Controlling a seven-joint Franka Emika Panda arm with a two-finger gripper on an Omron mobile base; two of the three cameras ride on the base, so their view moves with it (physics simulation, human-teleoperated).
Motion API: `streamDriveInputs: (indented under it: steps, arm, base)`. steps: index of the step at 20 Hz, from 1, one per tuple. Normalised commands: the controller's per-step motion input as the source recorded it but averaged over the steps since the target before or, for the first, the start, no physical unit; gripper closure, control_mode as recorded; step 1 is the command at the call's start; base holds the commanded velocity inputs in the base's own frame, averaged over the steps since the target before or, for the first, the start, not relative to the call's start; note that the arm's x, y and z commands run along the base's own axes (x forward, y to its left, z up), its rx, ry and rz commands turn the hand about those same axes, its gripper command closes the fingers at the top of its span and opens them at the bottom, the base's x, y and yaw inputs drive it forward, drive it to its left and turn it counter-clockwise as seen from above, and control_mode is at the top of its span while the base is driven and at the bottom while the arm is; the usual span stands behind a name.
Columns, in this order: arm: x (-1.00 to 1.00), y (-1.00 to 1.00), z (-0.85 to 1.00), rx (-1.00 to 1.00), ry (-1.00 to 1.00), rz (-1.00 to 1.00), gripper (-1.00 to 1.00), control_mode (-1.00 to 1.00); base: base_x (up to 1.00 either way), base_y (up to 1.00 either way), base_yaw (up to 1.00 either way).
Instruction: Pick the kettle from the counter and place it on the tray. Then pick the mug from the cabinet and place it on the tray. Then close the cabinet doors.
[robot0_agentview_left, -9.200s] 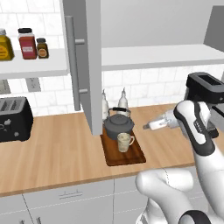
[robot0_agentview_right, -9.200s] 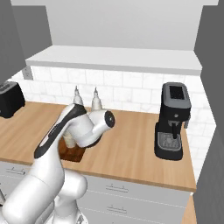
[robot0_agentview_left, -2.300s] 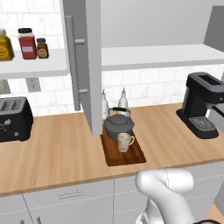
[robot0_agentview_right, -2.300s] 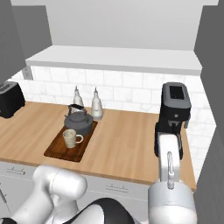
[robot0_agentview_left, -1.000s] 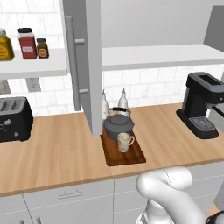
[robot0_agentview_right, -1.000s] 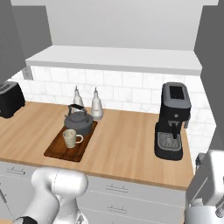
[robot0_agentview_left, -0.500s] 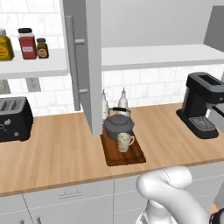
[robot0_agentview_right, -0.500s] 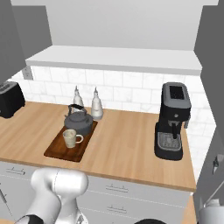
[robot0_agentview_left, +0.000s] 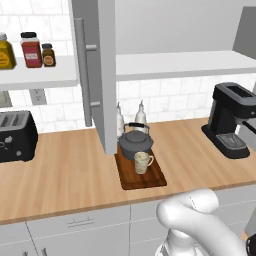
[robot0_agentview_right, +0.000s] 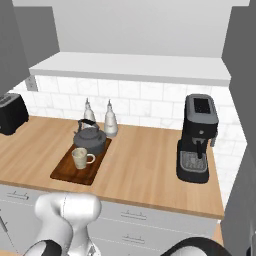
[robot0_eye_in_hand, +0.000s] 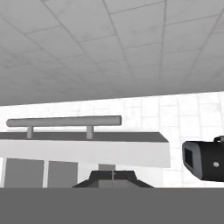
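On the surface, seen from the left, the kettle and mug sit on the tray; the left cabinet door stands open. From the right, likewise. At the hand, clenched empty fingers face a bar handle: door-closing remains, needing a push.

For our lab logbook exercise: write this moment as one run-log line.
kettle: on tray | mug: on tray | left cabinet door: open | pincer: shut, empty | pending: close doors
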Motion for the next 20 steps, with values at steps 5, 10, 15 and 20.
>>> streamDriveInputs:
  steps: [5, 10, 15, 20]
  arm:
    - [0.47, -0.36, 0.0, 0.04, 0.05, 0.0, 1.0, -1.0]
    - [0.65, -0.38, -0.03, 0.04, 0.12, 0.0, 1.0, -1.0]
    - [0.67, -0.41, -0.2, 0.03, 0.11, 0.0, 1.0, -1.0]
    - [0.66, -0.22, -0.31, 0.01, 0.09, 0.0, 1.0, -1.0]
  base:
    - [0.0, 0.0, 0.0]
    - [0.0, 0.0, 0.0]
    - [0.0, 0.0, 0.0]
    - [0.0, 0.0, 0.0]
